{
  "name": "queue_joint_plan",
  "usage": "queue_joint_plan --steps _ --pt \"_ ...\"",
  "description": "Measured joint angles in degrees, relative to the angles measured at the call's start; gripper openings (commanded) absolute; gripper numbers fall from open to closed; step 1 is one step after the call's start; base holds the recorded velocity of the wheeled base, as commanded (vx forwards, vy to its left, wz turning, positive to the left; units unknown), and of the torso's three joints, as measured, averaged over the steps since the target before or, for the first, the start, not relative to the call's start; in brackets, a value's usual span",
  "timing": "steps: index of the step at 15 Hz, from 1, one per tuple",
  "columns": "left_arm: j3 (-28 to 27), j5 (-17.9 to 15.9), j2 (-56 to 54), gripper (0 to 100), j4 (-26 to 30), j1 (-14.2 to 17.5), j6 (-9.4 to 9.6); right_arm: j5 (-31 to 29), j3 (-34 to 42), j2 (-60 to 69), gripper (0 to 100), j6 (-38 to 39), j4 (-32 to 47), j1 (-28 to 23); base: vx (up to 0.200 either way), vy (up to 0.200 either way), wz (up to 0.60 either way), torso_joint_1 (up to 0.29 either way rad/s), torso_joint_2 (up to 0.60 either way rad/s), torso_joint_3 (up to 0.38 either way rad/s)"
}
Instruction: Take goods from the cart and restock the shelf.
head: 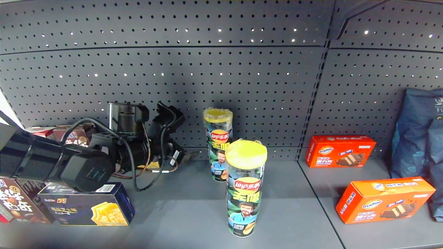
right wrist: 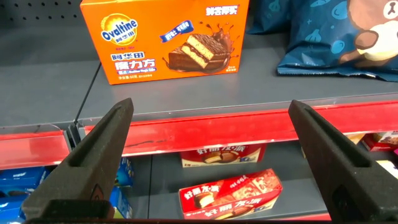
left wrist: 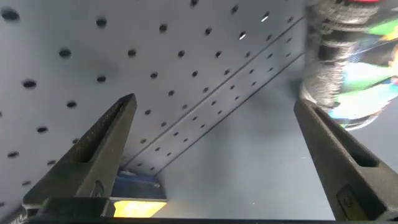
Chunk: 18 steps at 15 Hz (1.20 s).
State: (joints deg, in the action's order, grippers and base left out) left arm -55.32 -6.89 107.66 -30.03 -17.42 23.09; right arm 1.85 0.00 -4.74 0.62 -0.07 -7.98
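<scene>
left gripper is seen spread wide, empty, near a chip can; right gripper is held wide too, pointed at an orange box.

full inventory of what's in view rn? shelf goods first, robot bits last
chip cans: 2, yellow lids, upright at mid-shelf, one behind the other
orange boxes: 2, orange, right shelf section, front and back
blue bags: at least 2, dark blue, far right
cracker boxes: 2, dark blue, left front and behind the arm
chocolate box: 1, brown, far left front
back boxes: count unclear, reddish brown, left back behind the arm
lower-shelf boxes: at least 2, red, shelf below
pegboard: 1, grey, back wall
left gripper: 1, black, jaws open, near the pegboard
right gripper: 1, black, jaws open, facing the red shelf edge
</scene>
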Motion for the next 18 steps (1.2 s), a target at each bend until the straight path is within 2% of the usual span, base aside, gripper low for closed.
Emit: queue_joint_plan --steps 1,5,9,18 --pt "-0.02 1.28 0.41 100 0.06 -0.44 -0.24 0.0 0.0 0.0 100 0.0 0.0 0.0 0.0 0.0 0.0 0.0 0.0 0.0" --pt "-0.71 3.63 2.33 100 0.04 -1.95 -3.25 -0.02 0.0 0.0 100 0.0 0.0 -0.04 0.0 0.0 0.0 0.0 0.0 0.0" --pt "-1.6 4.29 4.12 100 0.09 -2.89 -3.58 0.0 0.0 0.0 100 0.0 0.0 0.0 0.0 0.0 0.0 0.0 0.0 0.0" --pt "-2.61 4.53 6.57 100 0.09 -5.71 -5.88 -0.02 0.0 0.0 100 -0.02 0.0 0.0 0.0 0.0 0.0 0.0 0.0 0.0"
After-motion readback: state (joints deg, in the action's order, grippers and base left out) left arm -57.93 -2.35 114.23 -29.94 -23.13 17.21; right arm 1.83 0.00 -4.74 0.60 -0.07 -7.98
